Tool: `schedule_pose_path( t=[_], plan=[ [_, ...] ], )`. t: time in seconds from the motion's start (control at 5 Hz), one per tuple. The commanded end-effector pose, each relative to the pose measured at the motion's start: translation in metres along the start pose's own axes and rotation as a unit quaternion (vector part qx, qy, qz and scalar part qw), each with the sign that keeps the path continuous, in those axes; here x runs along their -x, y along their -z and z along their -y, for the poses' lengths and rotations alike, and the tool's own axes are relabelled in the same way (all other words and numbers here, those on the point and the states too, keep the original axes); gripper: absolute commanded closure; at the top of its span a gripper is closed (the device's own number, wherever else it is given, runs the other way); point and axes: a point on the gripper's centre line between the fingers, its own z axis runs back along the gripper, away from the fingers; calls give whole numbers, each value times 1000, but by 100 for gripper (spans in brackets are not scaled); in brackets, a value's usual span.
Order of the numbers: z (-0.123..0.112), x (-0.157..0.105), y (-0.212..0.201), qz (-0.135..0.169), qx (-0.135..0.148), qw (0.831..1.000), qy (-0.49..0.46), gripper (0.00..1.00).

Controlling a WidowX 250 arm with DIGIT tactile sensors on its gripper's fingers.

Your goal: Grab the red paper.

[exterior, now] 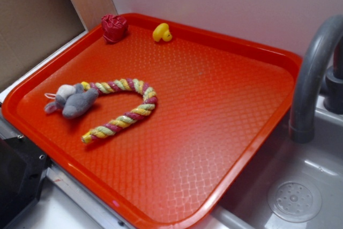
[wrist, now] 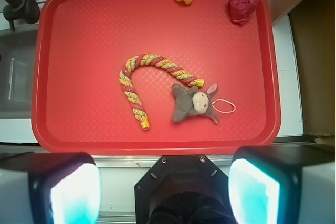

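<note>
The red paper (exterior: 114, 27) is a dark crimson crumpled wad in the far left corner of the orange-red tray (exterior: 214, 148). In the wrist view it sits at the top right corner (wrist: 241, 6) of the tray (wrist: 79, 51). My gripper (wrist: 165, 190) is open and empty, its two fingers wide apart at the bottom of the wrist view. It hovers high over the tray's near edge, far from the paper. The gripper does not show in the exterior view.
A yellow duck toy (exterior: 162, 32) sits by the tray's far rim, right of the paper. A red-and-yellow twisted rope (exterior: 124, 108) and a grey plush animal (exterior: 73, 101) lie mid-tray. A grey faucet (exterior: 312, 73) and sink (exterior: 295, 197) stand at the right.
</note>
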Motion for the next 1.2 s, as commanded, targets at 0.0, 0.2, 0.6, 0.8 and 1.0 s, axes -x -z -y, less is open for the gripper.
schedule_pose_path(
  t=[0.0,0.2,0.6,0.8,1.0],
  plan=[
    [0,0,0,0,0,1000,0,0],
    [-7,-25,28,40,-29,995,-86,0],
    [-43,-88,90,179,-79,938,-287,0],
    [-71,-120,112,214,-104,922,-306,0],
    [-95,-152,128,232,-121,907,-329,0]
  ],
)
